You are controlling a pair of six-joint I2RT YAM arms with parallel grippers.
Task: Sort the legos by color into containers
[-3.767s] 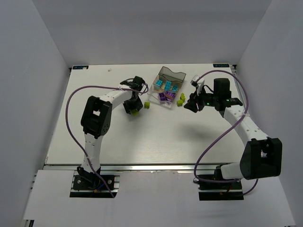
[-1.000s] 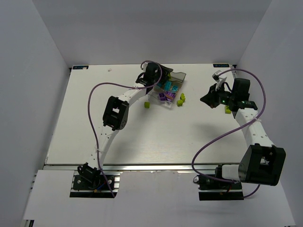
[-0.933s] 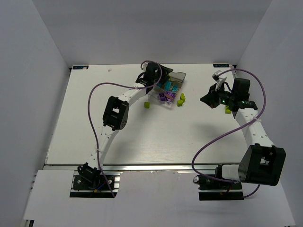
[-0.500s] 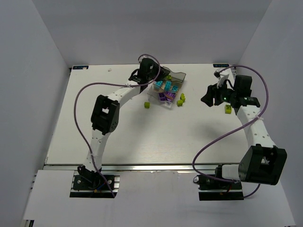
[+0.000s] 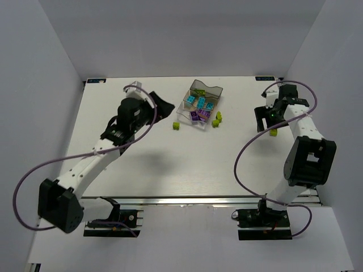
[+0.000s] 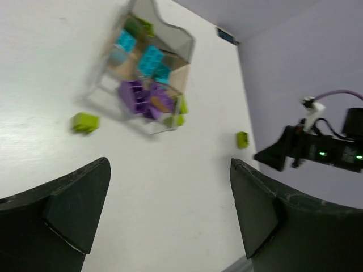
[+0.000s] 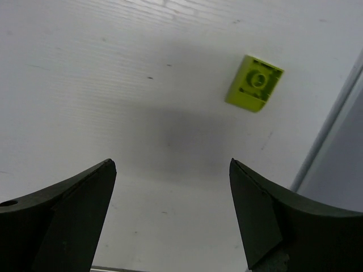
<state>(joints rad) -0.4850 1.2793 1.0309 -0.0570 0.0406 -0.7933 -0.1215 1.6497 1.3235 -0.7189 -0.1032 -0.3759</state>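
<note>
The clear three-part tray stands at the back middle of the table, with cyan bricks and purple bricks in it. In the left wrist view the tray also shows a green brick in its grey end. Loose lime green bricks lie on the table: one left of the tray, two on its right, one far right. My left gripper is open and empty, left of the tray. My right gripper is open and empty, hovering beside the far-right green brick.
The table's right edge and the side wall run close beside the far-right green brick. The right arm's purple cable loops over the right part of the table.
My left arm has pulled back from the tray to the left and its gripper is clear of it. My right gripper has swung toward the back right, near the far-right green brick.
</note>
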